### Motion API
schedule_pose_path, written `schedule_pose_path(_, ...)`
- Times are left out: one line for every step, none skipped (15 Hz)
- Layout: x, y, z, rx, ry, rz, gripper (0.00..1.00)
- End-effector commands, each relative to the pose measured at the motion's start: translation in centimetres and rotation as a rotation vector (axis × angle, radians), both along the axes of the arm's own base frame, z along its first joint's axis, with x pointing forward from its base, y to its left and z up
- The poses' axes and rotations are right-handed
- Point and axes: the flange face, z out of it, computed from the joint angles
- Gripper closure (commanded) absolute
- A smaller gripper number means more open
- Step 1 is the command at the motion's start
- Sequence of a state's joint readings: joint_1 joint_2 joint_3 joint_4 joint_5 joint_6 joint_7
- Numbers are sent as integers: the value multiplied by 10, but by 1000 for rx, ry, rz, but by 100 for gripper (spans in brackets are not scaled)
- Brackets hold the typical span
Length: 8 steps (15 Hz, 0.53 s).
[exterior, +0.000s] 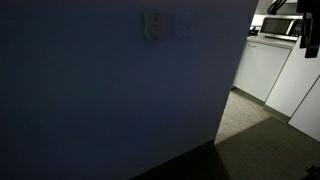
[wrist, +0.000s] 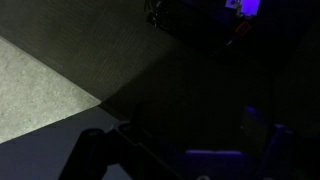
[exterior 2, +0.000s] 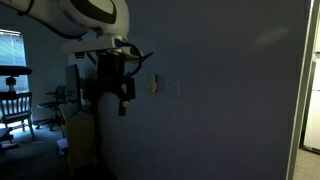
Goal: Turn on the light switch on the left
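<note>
- Dark Robotiq gripper (exterior 2: 121,97) hangs from the white Panda arm (exterior 2: 92,12) and points down, close to the wall but not touching it.
- The fingers are spread. The wrist view is dark and shows dim finger shapes along the bottom edge.
- Small pale rectangular light switch is mounted on the dark blue-grey wall (exterior 2: 230,100), just beside the gripper at about its height.
- The same switch (exterior: 152,25) shows high on the wall in both exterior views, with a fainter second plate (exterior: 183,27) next to it.
- Room is unlit.
- Lit patch of grey carpet (wrist: 40,90) shows in the wrist view.
- White kitchen cabinets (exterior: 262,65) stand past the wall's end.
- Dark office chair (exterior 2: 14,103) is well away from the arm.
</note>
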State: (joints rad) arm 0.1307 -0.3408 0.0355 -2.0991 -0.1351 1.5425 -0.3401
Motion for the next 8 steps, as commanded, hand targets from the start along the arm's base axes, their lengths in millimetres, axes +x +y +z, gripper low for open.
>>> schedule_pose_path(41,25,4,-68,43,155,0)
schedule_pose_path(51,33,4,-82,39,210,0)
schedule_pose_path(59,42,6,-91,33,262,0)
schedule_pose_path(67,51,8,-89,19,320,0)
schedule_pose_path(73,60,12,-67,-12,382,0)
schedule_pose_path(80,70,14,-44,-37,429,0)
schedule_pose_path(86,77,17,-19,-62,476,0)
schedule_pose_path(91,84,19,9,-92,517,0)
